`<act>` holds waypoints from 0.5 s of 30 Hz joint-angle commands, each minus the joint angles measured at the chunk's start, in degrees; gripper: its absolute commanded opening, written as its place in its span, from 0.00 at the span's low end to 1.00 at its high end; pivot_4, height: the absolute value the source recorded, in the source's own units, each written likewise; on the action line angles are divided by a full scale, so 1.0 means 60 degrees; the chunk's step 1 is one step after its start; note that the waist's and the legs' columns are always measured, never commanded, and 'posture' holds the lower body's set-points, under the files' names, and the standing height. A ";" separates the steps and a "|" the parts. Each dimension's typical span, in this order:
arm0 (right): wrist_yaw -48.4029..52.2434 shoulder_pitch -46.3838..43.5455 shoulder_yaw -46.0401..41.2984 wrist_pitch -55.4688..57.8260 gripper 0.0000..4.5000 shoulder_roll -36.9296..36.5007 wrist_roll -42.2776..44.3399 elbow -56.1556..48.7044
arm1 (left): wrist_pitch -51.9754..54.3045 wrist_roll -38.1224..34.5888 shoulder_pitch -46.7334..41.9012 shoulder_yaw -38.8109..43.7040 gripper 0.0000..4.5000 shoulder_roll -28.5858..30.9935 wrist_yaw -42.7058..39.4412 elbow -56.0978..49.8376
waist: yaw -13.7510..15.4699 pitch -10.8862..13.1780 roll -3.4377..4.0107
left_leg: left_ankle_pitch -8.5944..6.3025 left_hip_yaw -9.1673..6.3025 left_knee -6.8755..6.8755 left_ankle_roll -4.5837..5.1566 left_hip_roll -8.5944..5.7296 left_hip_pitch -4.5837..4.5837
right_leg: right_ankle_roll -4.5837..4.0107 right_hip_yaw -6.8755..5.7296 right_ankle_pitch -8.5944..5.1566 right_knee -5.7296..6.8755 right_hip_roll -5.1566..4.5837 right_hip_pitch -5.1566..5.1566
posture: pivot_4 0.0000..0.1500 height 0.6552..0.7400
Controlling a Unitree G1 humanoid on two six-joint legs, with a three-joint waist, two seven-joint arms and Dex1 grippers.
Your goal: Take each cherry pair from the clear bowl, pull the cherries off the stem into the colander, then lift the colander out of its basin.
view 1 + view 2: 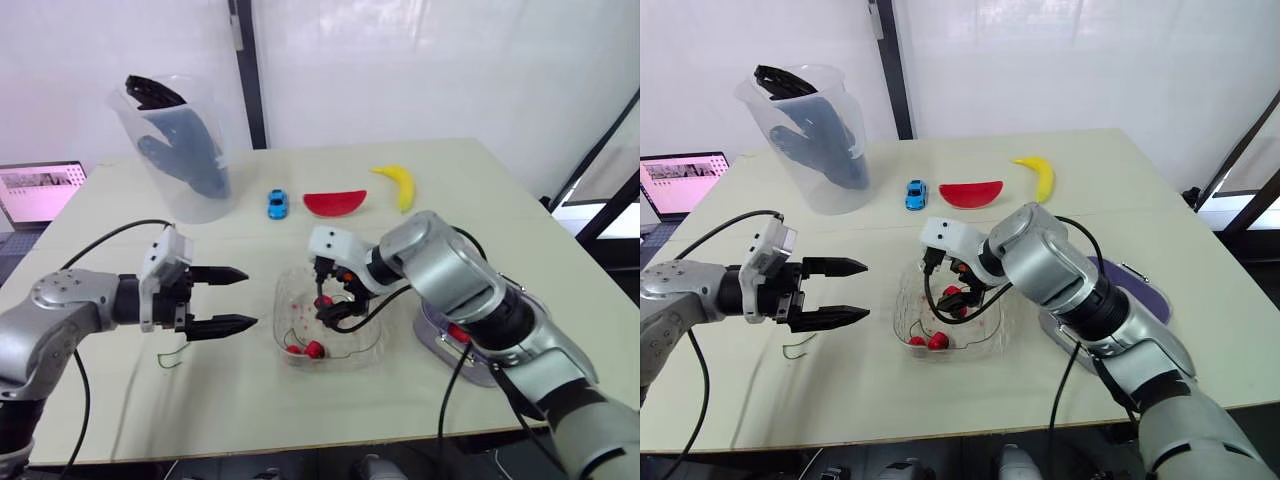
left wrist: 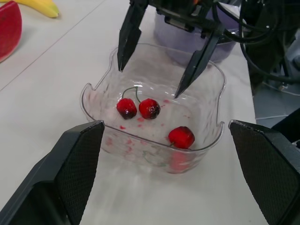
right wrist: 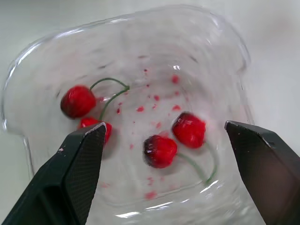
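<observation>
The clear bowl (image 1: 372,345) sits mid-table and holds two stemmed cherry pairs, one pair (image 3: 77,101) near a wall and the other pair (image 3: 160,151) nearer the middle. My right gripper (image 1: 333,297) reaches down into the bowl, open, with its fingers (image 2: 129,33) straddling the cherries without touching them. My left gripper (image 1: 250,297) hovers open just left of the bowl, holding nothing. The purple basin with the colander (image 1: 1140,285) lies right of the bowl, mostly hidden under my right arm; one red cherry (image 1: 456,333) shows in it.
A bare green stem (image 1: 170,358) lies on the table by my left arm. Farther back stand a clear pitcher (image 1: 180,150) with dark items, a blue toy car (image 1: 277,203), a watermelon slice (image 1: 335,203) and a banana (image 1: 398,185). A laptop (image 1: 40,190) sits off the left edge.
</observation>
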 commanded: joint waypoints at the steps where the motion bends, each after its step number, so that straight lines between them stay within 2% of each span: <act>1: -0.1208 0.0343 -0.0132 0.0632 0.96 0.0175 0.0358 -0.0380 | -0.0108 -0.0068 -0.0327 -0.0016 1.00 -0.0019 -0.0124 0.0040 | 0.0023 -0.0002 -0.0003 | 0.0000 0.0000 0.0001 0.0000 -0.0002 -0.0001 | 0.0000 0.0000 0.0000 0.0000 -0.0001 0.0000 | 1.00 1.00; 7: -0.3047 0.1003 -0.0215 0.0632 0.96 0.0539 0.0668 -0.0303 | 0.0167 -0.0439 -0.0597 -0.0018 1.00 0.0038 -0.0535 0.0204 | -0.0007 -0.0002 -0.0004 | 0.0001 0.0001 0.0002 0.0000 -0.0011 -0.0002 | 0.0001 -0.0002 0.0000 0.0006 -0.0011 -0.0004 | 1.00 1.00; 15: -0.4396 0.1270 -0.0347 0.0632 0.96 0.0861 0.1551 0.0013 | 0.0159 -0.0286 -0.0677 -0.0074 1.00 0.0090 -0.0550 0.0209 | -0.0058 -0.0002 -0.0004 | 0.0002 0.0000 0.0002 -0.0001 -0.0011 -0.0001 | 0.0001 -0.0002 0.0001 0.0008 -0.0010 -0.0005 | 1.00 1.00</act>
